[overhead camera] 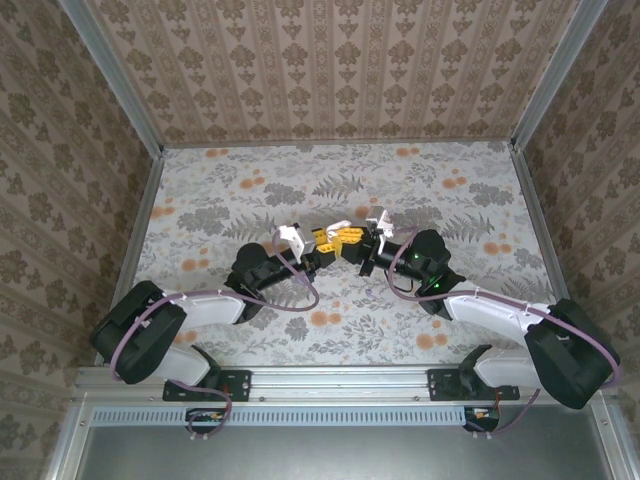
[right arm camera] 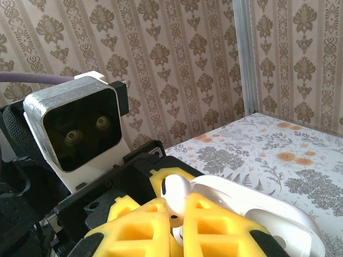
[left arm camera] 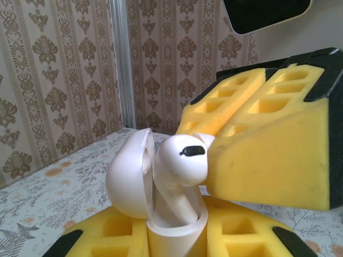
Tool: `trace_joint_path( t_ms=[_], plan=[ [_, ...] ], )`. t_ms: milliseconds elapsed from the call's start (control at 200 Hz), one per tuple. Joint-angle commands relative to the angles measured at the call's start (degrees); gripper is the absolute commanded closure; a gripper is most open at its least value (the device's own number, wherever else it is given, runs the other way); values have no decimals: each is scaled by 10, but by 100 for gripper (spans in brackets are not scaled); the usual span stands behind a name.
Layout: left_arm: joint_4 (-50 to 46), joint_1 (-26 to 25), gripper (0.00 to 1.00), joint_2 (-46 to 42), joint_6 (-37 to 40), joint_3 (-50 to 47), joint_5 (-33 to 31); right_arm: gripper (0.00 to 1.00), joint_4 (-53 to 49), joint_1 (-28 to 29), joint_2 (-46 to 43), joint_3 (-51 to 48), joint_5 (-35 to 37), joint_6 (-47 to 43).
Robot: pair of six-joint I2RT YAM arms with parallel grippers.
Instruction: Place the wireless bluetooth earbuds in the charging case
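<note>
Floral-print bench and wallpapered walls frame 2 arms meeting mid-surface. There the left claw is clamped on the white charging case, holding it upright with its lid swung open, likely so the socket faces the other arm. Opposite, the right claw, its yellow fingers nearly together, pinches 1 earbud by its head. The stem is down inside the case, seemingly lined up for a straight push home.

charging case base cut off at bottom edge, earbud stem end hidden inside it
</note>
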Motion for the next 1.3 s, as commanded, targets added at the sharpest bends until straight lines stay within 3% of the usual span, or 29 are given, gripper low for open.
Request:
trace_joint_path(
  t_ms=[0, 310, 990, 1295],
  plan=[
    [30, -2, 89, -16, 9, 14, -3, 90, 8, 7, -8, -9, -49, -1],
    [29, -2, 89, -16, 9, 14, -5, 90, -1, 7, -6, -7, -71, 1],
    [19, -2, 89, -24, 17, 13, -2, 91, -46, 6, -30, -23, -9, -12],
    [18, -2, 89, -24, 16, 13, 0, 84, -58, 6, -33, -22, 9, -13]
  ],
)
